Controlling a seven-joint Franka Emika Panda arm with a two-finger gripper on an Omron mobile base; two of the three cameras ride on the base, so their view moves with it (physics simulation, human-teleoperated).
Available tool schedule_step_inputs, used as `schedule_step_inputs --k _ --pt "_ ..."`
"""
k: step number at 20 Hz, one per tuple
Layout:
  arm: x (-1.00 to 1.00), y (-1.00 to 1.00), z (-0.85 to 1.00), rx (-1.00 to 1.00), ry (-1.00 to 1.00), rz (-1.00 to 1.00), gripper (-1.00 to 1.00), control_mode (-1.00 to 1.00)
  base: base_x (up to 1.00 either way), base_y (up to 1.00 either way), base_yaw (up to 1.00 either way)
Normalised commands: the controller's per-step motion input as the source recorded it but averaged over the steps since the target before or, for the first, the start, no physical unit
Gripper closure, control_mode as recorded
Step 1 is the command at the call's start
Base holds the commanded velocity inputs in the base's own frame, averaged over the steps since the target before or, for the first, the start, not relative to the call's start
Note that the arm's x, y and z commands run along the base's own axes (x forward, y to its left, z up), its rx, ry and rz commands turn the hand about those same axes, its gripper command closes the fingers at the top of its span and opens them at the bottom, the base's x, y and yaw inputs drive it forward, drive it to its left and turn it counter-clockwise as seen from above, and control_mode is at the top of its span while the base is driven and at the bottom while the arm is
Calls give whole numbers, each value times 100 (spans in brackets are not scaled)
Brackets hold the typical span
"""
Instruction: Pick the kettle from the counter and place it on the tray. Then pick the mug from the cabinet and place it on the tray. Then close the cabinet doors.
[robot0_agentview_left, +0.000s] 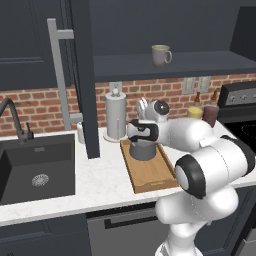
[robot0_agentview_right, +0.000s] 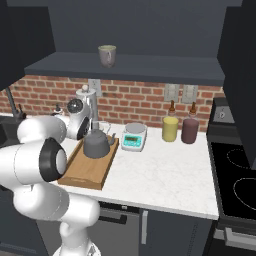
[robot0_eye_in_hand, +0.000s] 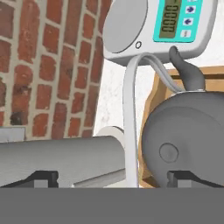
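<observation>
Dark grey kettle (robot0_agentview_right: 98, 143) sits on the tray (robot0_agentview_right: 82, 175), at its far end, upright. Your gripper (robot0_eye_in_hand: 112, 177) is at the kettle's handle (robot0_eye_in_hand: 130, 127): in the hand view the two fingertips (robot0_eye_in_hand: 43, 178) stand spread wide, one either side of the thin arch, not clamped on it, so read it as released. In the left base view the hand hides most of the kettle (robot0_agentview_left: 143, 150). Tray lies on the counter (robot0_agentview_right: 165, 175), just right of the open cabinet door (robot0_agentview_left: 82, 75). Mug (robot0_agentview_left: 161, 55) stands on the cabinet shelf (robot0_agentview_left: 180, 64), above and well apart from the tray. Scale (robot0_agentview_right: 134, 136) sits just right of the tray; paper-towel roll (robot0_agentview_left: 115, 116) is behind it against the brick wall. Yellow jar (robot0_agentview_right: 170, 128) and maroon cup (robot0_agentview_right: 189, 130) are further right.
</observation>
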Motion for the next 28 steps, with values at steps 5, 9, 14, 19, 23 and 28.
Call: schedule_step_inputs --k 5,9,14,19,23,28 --pt "-11 -1 41 -8 -19 0 -100 -100 0 0 0" --pt "-24 -5 59 -10 -12 0 -100 -100 0 0 0" --pt "-18 -7 71 -7 -3 -3 -100 -100 0 0 0" --pt "-28 -9 78 -1 0 -4 -100 -100 0 0 0" --pt "-37 -15 67 -2 0 -2 -100 -100 0 0 0" --pt "-42 -29 42 -12 3 0 -100 -100 0 0 0"
